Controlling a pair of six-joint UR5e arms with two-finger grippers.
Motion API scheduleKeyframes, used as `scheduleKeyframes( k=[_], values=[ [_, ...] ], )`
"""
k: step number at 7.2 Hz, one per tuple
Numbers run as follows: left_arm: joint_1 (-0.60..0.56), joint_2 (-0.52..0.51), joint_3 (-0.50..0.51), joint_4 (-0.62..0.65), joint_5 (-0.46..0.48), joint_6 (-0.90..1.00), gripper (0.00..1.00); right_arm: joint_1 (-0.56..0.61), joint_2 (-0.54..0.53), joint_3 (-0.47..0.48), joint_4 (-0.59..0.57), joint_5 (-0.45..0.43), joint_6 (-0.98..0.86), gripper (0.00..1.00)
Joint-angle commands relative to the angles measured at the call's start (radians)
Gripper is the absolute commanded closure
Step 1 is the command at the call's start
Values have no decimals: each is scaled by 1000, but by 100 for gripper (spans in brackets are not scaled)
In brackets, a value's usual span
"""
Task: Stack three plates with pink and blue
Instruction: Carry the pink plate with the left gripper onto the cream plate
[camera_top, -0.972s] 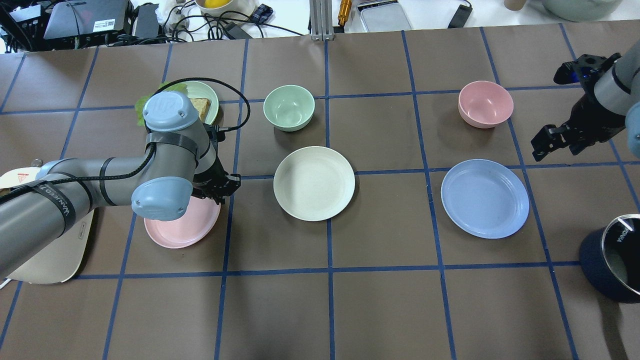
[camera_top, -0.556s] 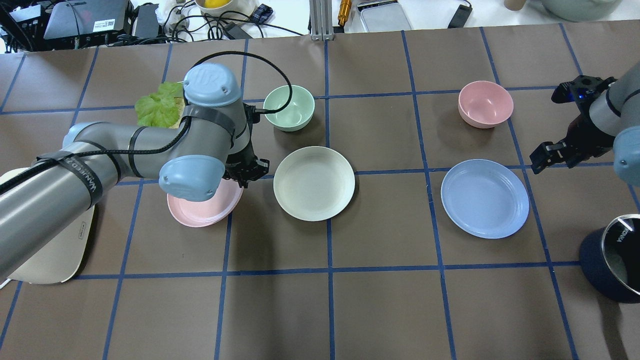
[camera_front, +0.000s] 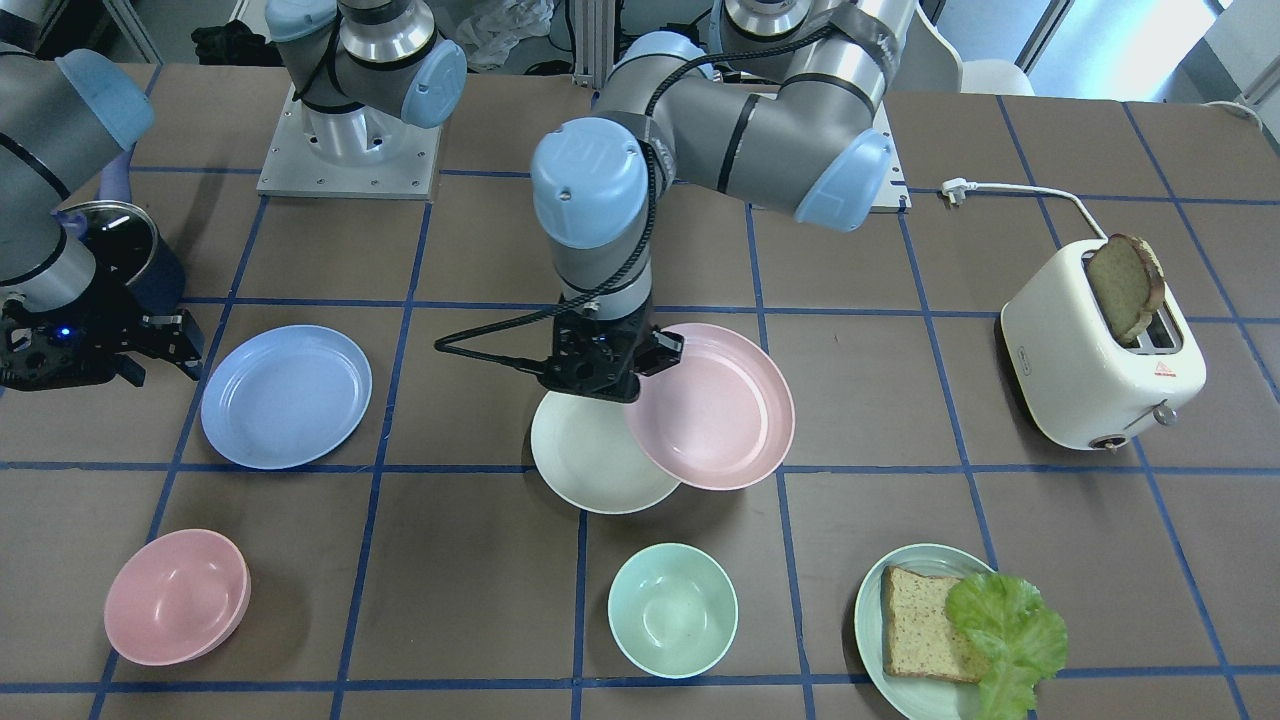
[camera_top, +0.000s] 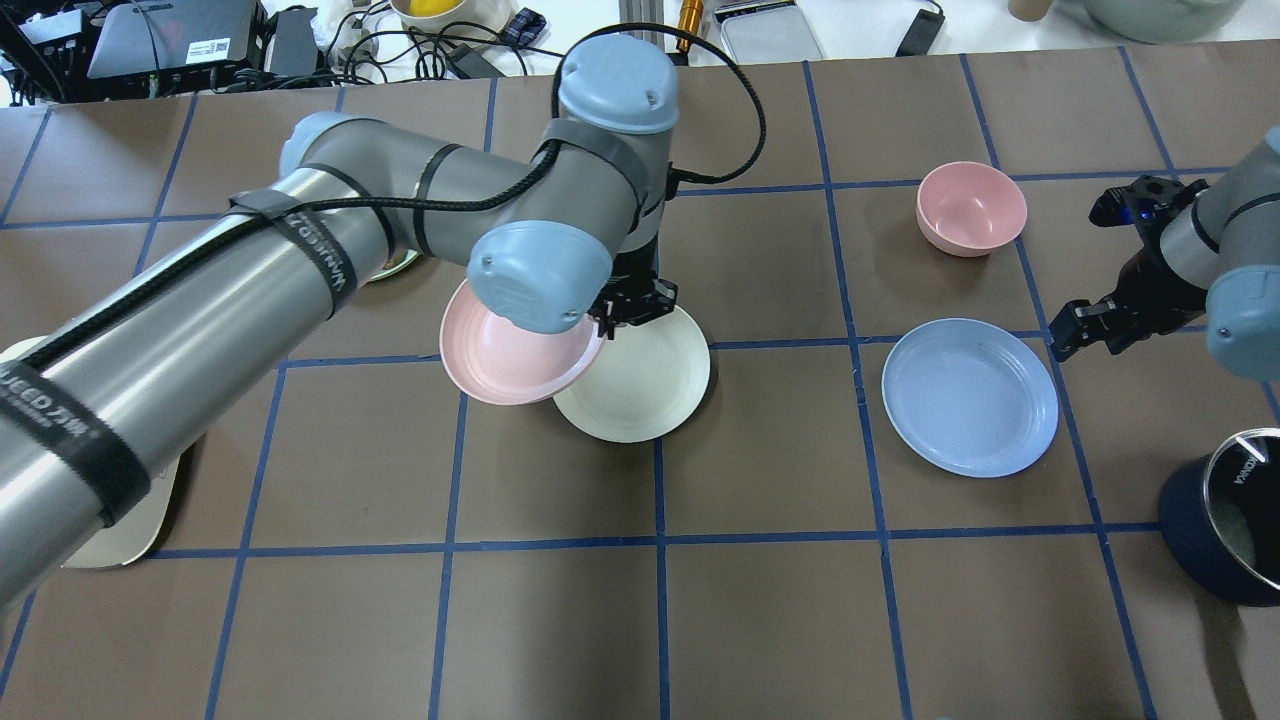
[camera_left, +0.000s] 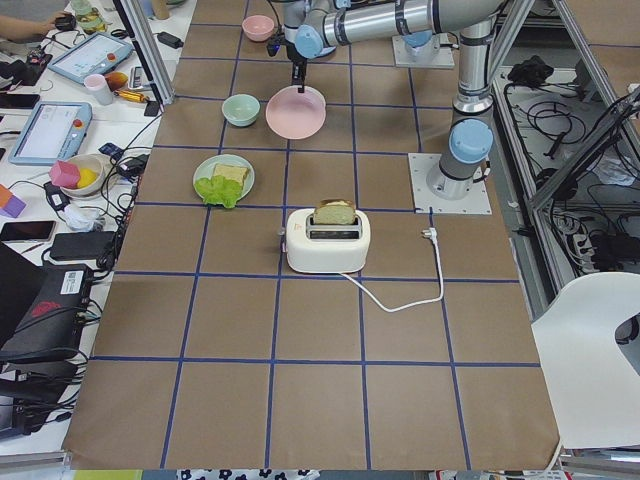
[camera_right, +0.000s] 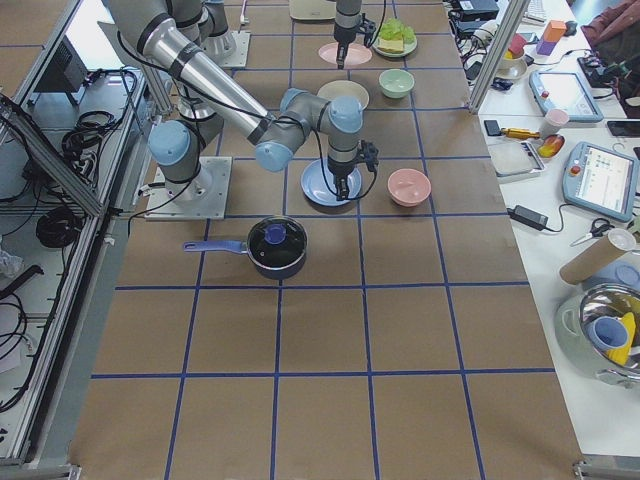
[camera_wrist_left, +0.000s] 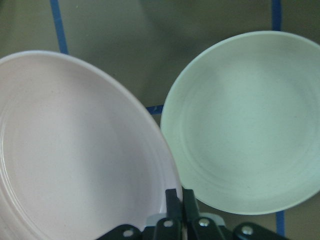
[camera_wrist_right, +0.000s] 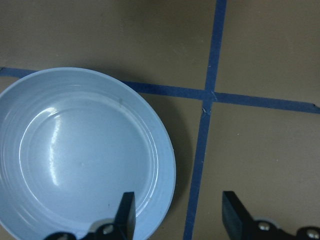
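Nothing was stacked yet: left pincer (camera_top: 630, 305) pinched the pink plate (camera_top: 510, 350) by its rim, aloft over the cream plate's (camera_top: 650, 390) left edge; right pincer (camera_wrist_right: 179, 212) hung spread over the rim of the blue plate (camera_top: 970, 397), which lay alone to the right.

I find both arms built of brushed grey metal tubes with rounded pale blue joint caps.

Left arm (camera_top: 300, 230): a black braided cable (camera_top: 745, 110) runs along it, bound on by black straps (camera_top: 305, 245) printed with white lettering. Its end cap (camera_front: 590, 175) bears an embossed logo and small screws.

Right arm (camera_top: 1215, 225): same grey and blue finish. A blue light (camera_front: 62, 332) glows on its black wrist unit. Its square grey base plate (camera_front: 290, 175) has small screws along the edges.

The left gripper (camera_wrist_left: 180, 200) and right gripper (camera_wrist_right: 180, 212) are black, with flat black jaws and silver screw heads at their roots.
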Motion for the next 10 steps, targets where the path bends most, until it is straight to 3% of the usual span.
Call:
scheduleKeyframes(
  k=[1,2,8,9,10],
  values=[
    [-97,-113,102,-8,14,-98,100,0,47,-4,-2,24,3,41],
    [-115,-146,106,-1,50,-121,100,0,61,-7,-11,24,4,43],
    [-140,-217,103,40,51,-134,100,0,159,-31,-139,22,156,42],
    [-143,-217,103,40,54,-135,94,-2,170,-35,-137,22,159,42],
    [-142,-205,104,78,45,-137,1,0,167,-33,-122,21,178,41]
  ],
)
